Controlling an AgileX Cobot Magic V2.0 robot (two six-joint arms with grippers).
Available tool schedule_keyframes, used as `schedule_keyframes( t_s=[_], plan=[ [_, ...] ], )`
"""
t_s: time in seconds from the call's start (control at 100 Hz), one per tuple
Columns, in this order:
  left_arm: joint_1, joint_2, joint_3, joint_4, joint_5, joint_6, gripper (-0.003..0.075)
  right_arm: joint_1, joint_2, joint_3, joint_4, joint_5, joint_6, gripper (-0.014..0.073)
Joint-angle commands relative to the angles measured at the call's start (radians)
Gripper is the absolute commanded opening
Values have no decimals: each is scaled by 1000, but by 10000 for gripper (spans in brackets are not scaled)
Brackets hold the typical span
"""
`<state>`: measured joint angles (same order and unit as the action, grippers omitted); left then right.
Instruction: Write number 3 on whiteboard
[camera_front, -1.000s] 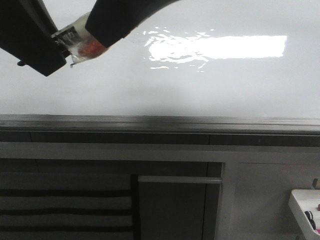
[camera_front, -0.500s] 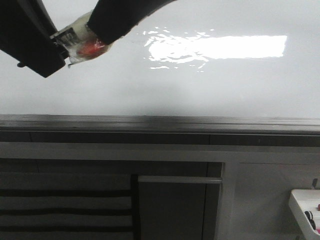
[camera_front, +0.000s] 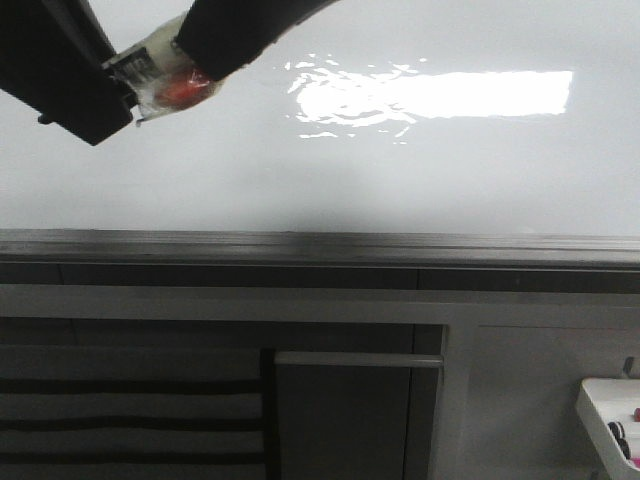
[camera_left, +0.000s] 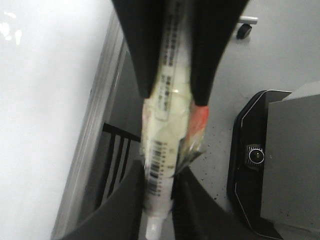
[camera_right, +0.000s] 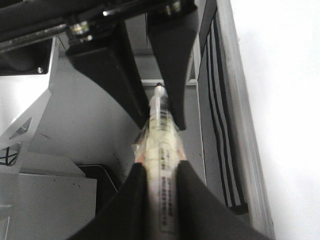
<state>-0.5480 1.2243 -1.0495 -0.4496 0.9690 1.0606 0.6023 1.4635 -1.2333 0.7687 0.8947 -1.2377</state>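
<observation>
Both grippers, left gripper (camera_left: 157, 192) and right gripper (camera_right: 160, 172), clamp one light, slippery wrapped marker (camera_front: 160, 78) above the whiteboard (camera_front: 400, 180); grip mid-barrel.

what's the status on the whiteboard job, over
Left gripper and right gripper, jaws both shut on the wrapped marker. Whiteboard bare where visible, no 3 yet. Nothing blocking the board.

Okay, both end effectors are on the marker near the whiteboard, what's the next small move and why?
Probably pull the two end effectors apart along the marker to uncap it. Both the left end effector and the right end effector are shut on it, one at each end, and the whiteboard shows no stroke yet.
</observation>
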Motion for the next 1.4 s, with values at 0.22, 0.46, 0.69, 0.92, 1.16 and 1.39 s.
schedule_keyframes(
  t_s=[0.22,0.46,0.69,0.92,1.16,1.39],
  plan=[
    [-7,-61,-33,-29,-99,-72,292,-5,-32,-27,20,-7,-5,-63],
    [-1,-69,-33,-22,-114,-75,388,-6,-45,-32,-29,-12,25,-62],
    [90,-189,-33,-24,-138,-180,388,-57,-153,-77,-340,-19,435,-62],
    [270,-379,112,-92,-164,-230,388,-243,-296,48,-373,-70,704,-62],
    [409,-555,306,-205,-312,-230,388,-314,-368,216,-295,-151,710,-62],
    [417,-572,321,-202,-330,-230,388,-314,-368,223,-245,-169,710,-62]
  ],
)
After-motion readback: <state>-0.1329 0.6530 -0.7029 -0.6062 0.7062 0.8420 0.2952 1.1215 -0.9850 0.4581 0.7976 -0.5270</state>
